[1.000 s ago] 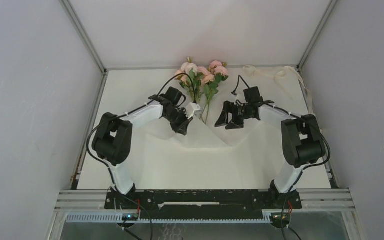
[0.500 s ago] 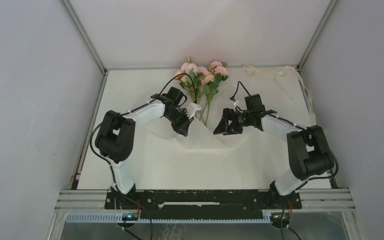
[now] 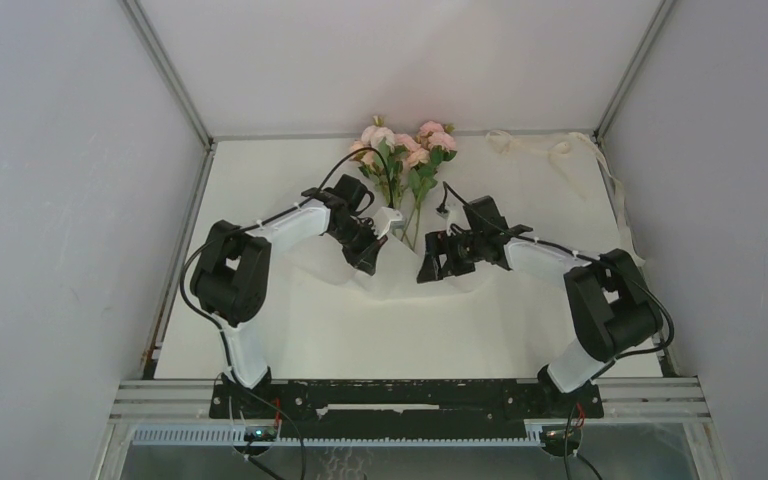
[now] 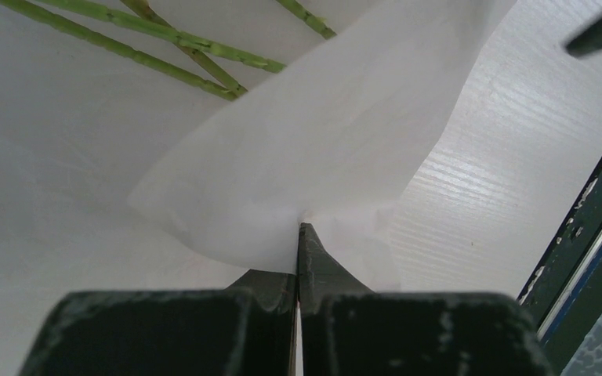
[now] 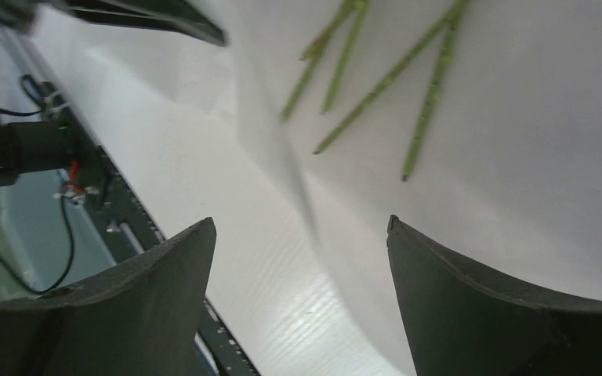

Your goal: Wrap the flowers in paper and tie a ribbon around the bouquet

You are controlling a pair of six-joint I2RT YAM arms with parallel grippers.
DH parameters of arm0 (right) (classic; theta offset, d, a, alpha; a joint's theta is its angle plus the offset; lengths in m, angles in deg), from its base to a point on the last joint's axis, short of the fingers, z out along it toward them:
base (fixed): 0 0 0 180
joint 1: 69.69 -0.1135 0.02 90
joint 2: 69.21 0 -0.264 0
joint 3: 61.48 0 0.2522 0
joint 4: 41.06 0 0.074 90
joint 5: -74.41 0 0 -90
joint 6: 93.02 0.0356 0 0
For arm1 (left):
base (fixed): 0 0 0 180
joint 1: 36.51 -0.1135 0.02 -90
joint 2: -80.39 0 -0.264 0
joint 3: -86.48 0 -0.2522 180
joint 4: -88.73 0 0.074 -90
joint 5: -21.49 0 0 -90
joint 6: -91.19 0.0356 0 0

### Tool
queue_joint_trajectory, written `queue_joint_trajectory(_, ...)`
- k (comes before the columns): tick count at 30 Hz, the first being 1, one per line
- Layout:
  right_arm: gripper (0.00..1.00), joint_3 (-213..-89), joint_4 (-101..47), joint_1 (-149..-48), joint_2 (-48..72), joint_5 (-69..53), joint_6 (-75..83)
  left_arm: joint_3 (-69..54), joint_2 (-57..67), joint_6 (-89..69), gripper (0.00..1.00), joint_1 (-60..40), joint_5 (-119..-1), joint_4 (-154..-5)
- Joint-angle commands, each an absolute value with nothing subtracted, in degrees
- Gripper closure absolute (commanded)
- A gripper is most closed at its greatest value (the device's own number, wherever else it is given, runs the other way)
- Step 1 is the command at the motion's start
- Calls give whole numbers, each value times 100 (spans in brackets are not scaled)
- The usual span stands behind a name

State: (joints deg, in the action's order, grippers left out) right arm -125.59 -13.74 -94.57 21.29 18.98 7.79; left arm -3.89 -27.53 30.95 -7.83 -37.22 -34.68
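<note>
The flowers (image 3: 405, 150) lie at the back middle of the table, with pink blooms and thin green stems (image 4: 165, 35) running down onto the paper (image 3: 400, 278). My left gripper (image 3: 378, 228) is shut on a lifted corner of the paper (image 4: 321, 141), which it holds up over the stems. The pinch shows at the fingertips (image 4: 307, 239). My right gripper (image 3: 438, 268) stands open just right of the stem ends (image 5: 384, 78), above the paper (image 5: 517, 157), with nothing between its jaws. The ribbon (image 3: 550, 146) lies limp at the back right.
The white table (image 3: 260, 340) is walled by grey panels on three sides. A black rail (image 3: 400, 395) with cables runs along the near edge. Part of the left arm (image 5: 149, 17) shows at the top of the right wrist view.
My right gripper has moved toward the near edge of the table, its jaws spreading a little. The left gripper has kept its hold and place.
</note>
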Motion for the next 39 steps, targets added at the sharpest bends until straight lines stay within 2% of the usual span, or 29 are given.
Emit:
queue_joint_trajectory(1,16,-12565,-1346,-9395,2278,1527,450,-147,-2735,3054,100,-795,-3519,-3366)
queue_joint_trajectory(2,24,-12550,-1367,-9409,2266,1619,438,-148,-2736,3057,100,-795,-3514,-3365)
queue_joint_trajectory(3,37,-12513,-1429,-9407,2250,1747,441,-146,-2725,3056,100,-795,-3525,-3363)
queue_joint_trajectory(4,56,-12477,-1495,-9401,2236,1880,468,-146,-2723,3044,100,-797,-3539,-3360)
queue_joint_trajectory(5,69,-12444,-1540,-9399,2228,1973,485,-133,-2722,3028,100,-795,-3564,-3352)
queue_joint_trajectory(6,80,-12426,-1549,-9377,2231,2030,508,-130,-2705,3023,93,-795,-3580,-3306)
queue_joint_trajectory(8,100,-12420,-1543,-9324,2237,2051,572,-156,-2576,3113,67,-797,-3609,-3131)
queue_joint_trajectory(10,100,-12418,-1558,-9276,2247,2116,623,-233,-2386,3471,44,-791,-3525,-2658)
queue_joint_trajectory(11,100,-12417,-1575,-9253,2254,2169,647,-294,-2294,3642,37,-768,-3580,-2480)
queue_joint_trajectory(14,100,-12417,-1585,-9203,2283,2273,727,-668,-2076,3864,30,-635,-4079,-2357)
queue_joint_trajectory(19,100,-12420,-1364,-9093,2297,2238,777,-1096,-2113,3519,33,-598,-5266,-2751)
queue_joint_trajectory(22,100,-12420,-1290,-9026,2422,2368,811,-1143,-2151,3256,41,-683,-5814,-3047)
queue_joint_trajectory(25,100,-12420,-1323,-9046,2529,2422,845,-1123,-2196,3098,53,-796,-5564,-2929)
queue_joint_trajectory(28,100,-12442,-1275,-8973,2580,2357,849,-1375,-2055,3244,57,-826,-5199,-2757)
queue_joint_trajectory(32,100,-12455,-1189,-8814,2696,2359,898,-1655,-2167,3284,65,-887,-5510,-2803)
queue_joint_trajectory(34,100,-12475,-1174,-8792,2736,2366,917,-1705,-2242,3247,65,-959,-5683,-2815)
queue_joint_trajectory(39,100,-12653,-1060,-8901,2839,2379,905,-1725,-1661,3536,52,-1029,-5789,-2443)
